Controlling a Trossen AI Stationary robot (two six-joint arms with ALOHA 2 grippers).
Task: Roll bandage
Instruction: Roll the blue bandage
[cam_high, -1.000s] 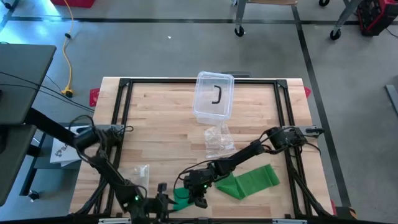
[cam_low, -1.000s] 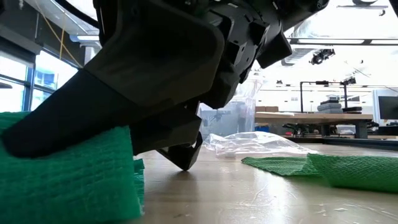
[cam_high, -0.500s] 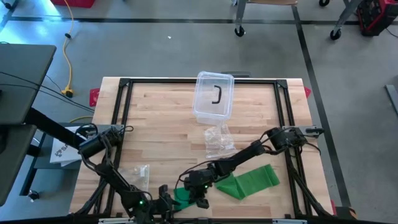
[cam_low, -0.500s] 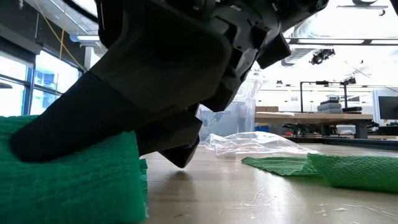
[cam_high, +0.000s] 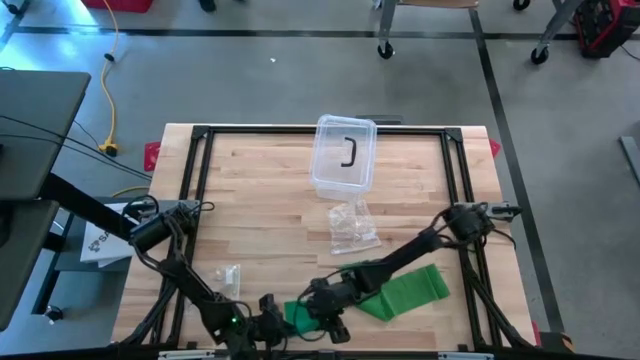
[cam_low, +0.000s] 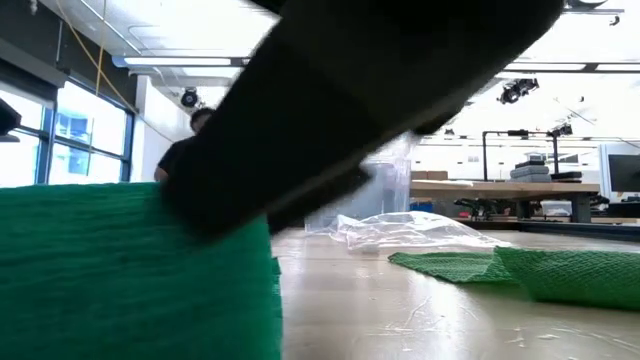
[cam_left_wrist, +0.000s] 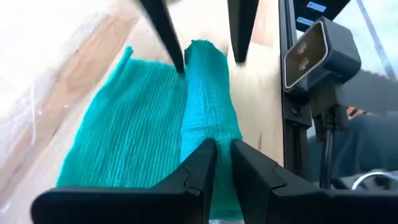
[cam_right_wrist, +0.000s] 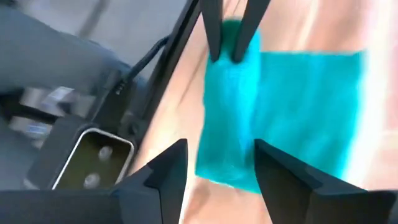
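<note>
We've got a pale wooden butcher-block table (cam_high: 260, 200), green gauze bandage (cam_high: 400, 292) near its front edge, left gripper (cam_left_wrist: 221, 163) pinching it, right gripper (cam_right_wrist: 214, 168) spread, grey concrete floor (cam_high: 300, 70) around

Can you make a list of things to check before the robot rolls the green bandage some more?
1. Left gripper on the rolled end of the green bandage: ok, its fingers look nearly closed around the fold.
2. Right gripper let go: ok, its fingers stand apart above the bandage.
3. Loose end of the bandage flat on the table: ok, it lies spread out toward the far side.
4. Roll tight and even: cannot tell, the grippers hide it.
5. Plastic wrapper out of the way: ok, it lies apart, farther up the table.
6. Clear box out of the way: ok, it sits at the far edge.
</note>
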